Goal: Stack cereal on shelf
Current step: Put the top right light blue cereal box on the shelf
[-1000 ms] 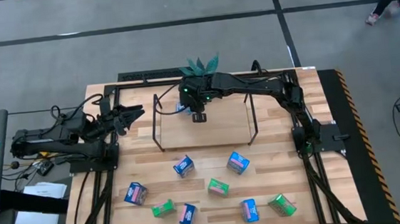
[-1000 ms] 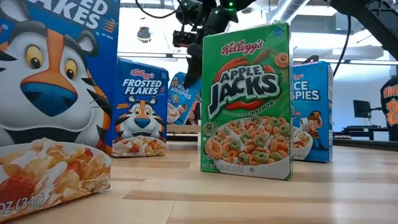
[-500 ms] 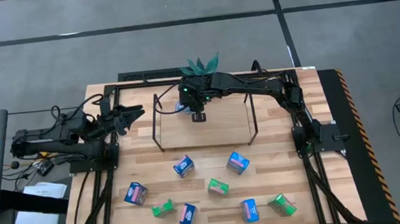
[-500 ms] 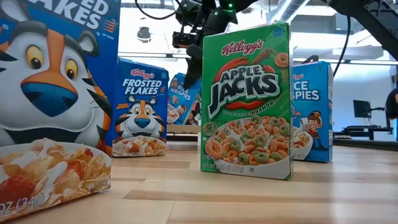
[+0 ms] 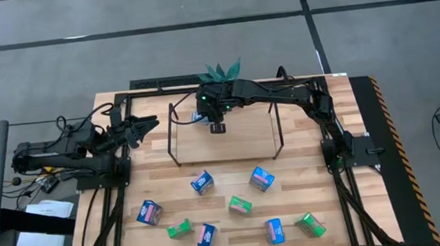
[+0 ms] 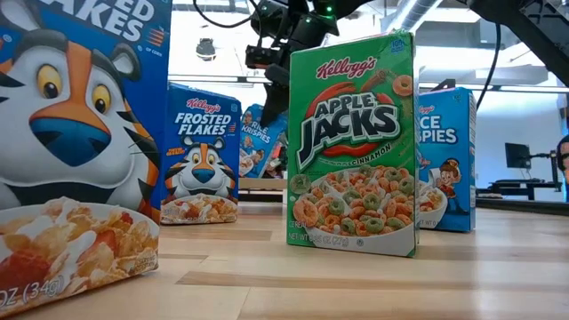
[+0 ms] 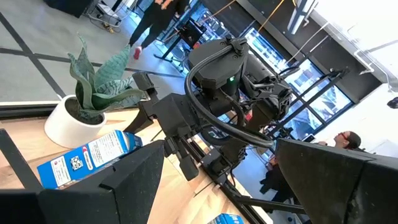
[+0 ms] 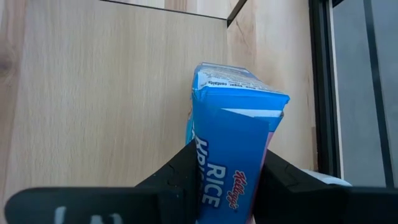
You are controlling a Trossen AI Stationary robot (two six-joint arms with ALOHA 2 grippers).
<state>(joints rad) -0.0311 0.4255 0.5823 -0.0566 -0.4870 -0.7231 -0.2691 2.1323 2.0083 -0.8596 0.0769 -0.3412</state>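
While the right gripper (image 5: 217, 124) stays clamped on a blue box (image 8: 233, 134) over the shelf's (image 5: 241, 143) upper left, nothing shifts, so placement looks imminent; left gripper (image 5: 148, 125) waits spread at centre-left.

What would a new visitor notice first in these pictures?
Probably the right gripper, shut on a blue Rice Krispies box above the back left part of the shelf. Next, the loose cereal boxes scattered over the table's front half, while the left gripper waits open beside the shelf.
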